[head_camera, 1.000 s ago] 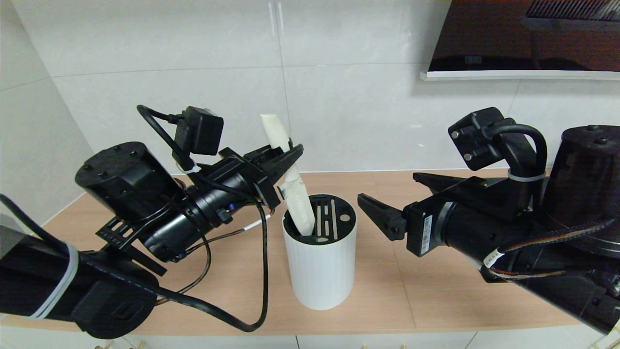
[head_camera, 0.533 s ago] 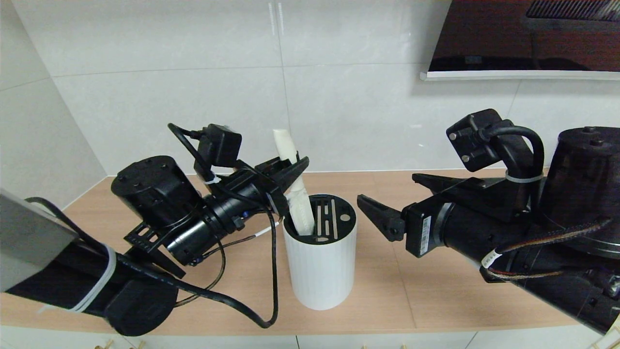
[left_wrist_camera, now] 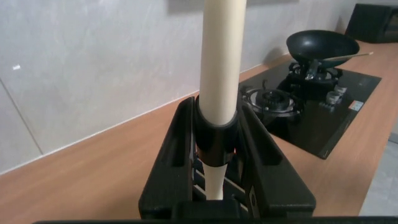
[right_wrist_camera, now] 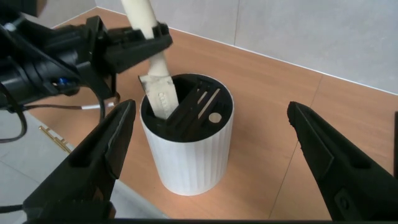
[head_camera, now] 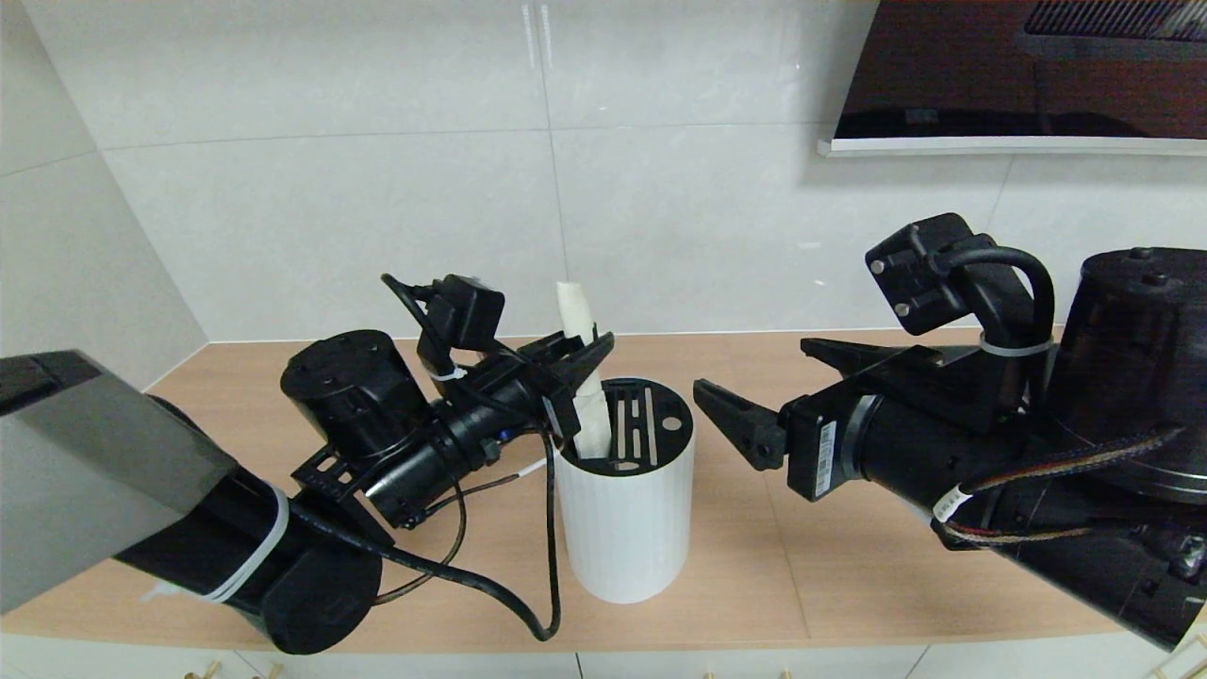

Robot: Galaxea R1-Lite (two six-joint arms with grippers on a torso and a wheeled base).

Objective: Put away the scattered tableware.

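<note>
A white ribbed holder (head_camera: 622,514) with a black slotted top stands on the wooden counter (head_camera: 849,566). A cream-handled knife (head_camera: 583,358) stands partly sunk into the holder's left slot, handle up. My left gripper (head_camera: 580,363) is shut on the knife's handle just above the holder's rim; the cream handle (left_wrist_camera: 221,68) rises between its fingers. The holder (right_wrist_camera: 189,140) and the knife (right_wrist_camera: 152,53) also show from the right wrist. My right gripper (head_camera: 773,396) hangs open to the right of the holder, level with its top, holding nothing.
A tiled wall stands close behind the counter. A range hood (head_camera: 1018,75) hangs at the upper right. A black gas hob (left_wrist_camera: 311,106) with a black pan (left_wrist_camera: 322,46) lies further along the counter. Bare counter lies on both sides of the holder.
My left gripper has moved down and to the right with the knife, sinking it deeper into the holder's slot. The right arm has stayed still.
</note>
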